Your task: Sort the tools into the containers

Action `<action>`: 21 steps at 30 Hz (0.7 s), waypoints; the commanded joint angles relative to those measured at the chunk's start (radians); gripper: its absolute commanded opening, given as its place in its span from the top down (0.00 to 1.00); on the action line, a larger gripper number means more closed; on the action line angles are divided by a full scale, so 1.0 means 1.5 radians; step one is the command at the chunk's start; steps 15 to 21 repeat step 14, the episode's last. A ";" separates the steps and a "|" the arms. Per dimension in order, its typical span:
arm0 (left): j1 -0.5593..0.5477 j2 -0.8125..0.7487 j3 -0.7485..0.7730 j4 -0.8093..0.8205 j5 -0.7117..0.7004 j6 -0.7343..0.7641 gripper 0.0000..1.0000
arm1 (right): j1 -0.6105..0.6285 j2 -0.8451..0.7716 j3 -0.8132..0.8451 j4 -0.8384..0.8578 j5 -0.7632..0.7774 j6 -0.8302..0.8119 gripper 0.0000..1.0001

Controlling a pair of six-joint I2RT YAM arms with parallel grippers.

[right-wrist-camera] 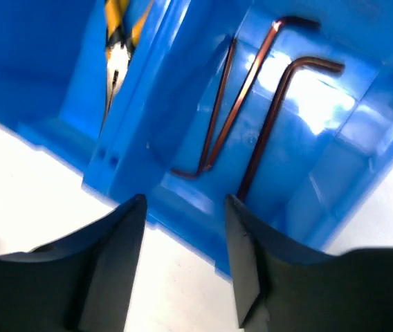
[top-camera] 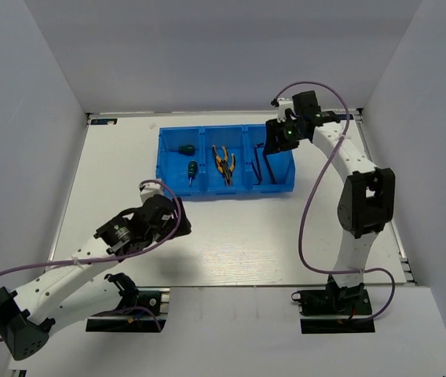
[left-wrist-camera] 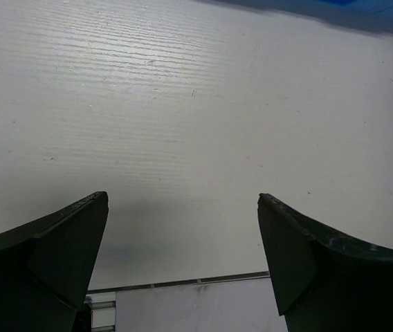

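Observation:
The blue bin (top-camera: 224, 190) stands at the back of the table, split into three compartments. Two green-handled screwdrivers (top-camera: 188, 158) lie in its left compartment and yellow-handled pliers (top-camera: 223, 163) in the middle one. Three dark hex keys (right-wrist-camera: 277, 117) lie in the right compartment (right-wrist-camera: 335, 131). My right gripper (right-wrist-camera: 185, 200) hangs over that compartment's edge, open, with nothing between its fingers; in the top view the right gripper (top-camera: 273, 146) is above the bin's right end. My left gripper (left-wrist-camera: 183, 197) is wide open and empty over bare table; in the top view the left gripper (top-camera: 180, 222) sits in front of the bin.
White walls close in the table (top-camera: 239, 243) on the left, back and right. A strip of the bin (left-wrist-camera: 362, 10) shows at the top of the left wrist view. The right arm's cable (top-camera: 309, 212) loops down beside the arm.

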 commanded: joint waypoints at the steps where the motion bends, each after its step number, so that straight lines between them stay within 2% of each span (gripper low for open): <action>1: -0.001 0.021 0.037 0.008 -0.017 0.010 0.00 | -0.007 -0.134 -0.054 -0.041 -0.007 -0.031 0.44; 3: -0.001 0.030 0.037 0.014 -0.024 0.028 0.00 | -0.007 -0.211 -0.112 -0.026 0.041 -0.035 0.36; 4: -0.001 0.030 0.037 0.014 -0.024 0.028 0.00 | -0.007 -0.237 -0.220 -0.016 0.067 -0.045 0.27; 5: -0.001 0.030 0.037 0.021 -0.024 0.035 0.00 | -0.007 -0.288 -0.255 0.001 0.086 -0.045 0.23; 6: -0.001 0.030 0.037 0.036 -0.024 0.035 0.00 | -0.010 -0.345 -0.323 0.005 0.104 -0.041 0.12; 7: -0.001 0.030 0.027 0.046 -0.024 0.044 0.00 | -0.005 -0.373 -0.386 0.025 0.117 -0.037 0.10; 10: -0.001 0.030 0.011 0.085 -0.011 0.062 0.00 | -0.007 -0.550 -0.510 0.060 0.179 -0.051 0.10; 13: -0.001 0.030 0.005 0.101 -0.011 0.078 0.00 | -0.009 -0.615 -0.582 0.069 0.197 -0.043 0.10; 14: -0.001 0.030 0.005 0.110 -0.011 0.092 0.00 | -0.010 -0.670 -0.625 0.068 0.194 -0.035 0.10; 21: -0.001 0.030 0.005 0.110 -0.011 0.092 0.00 | -0.010 -0.670 -0.625 0.068 0.194 -0.035 0.10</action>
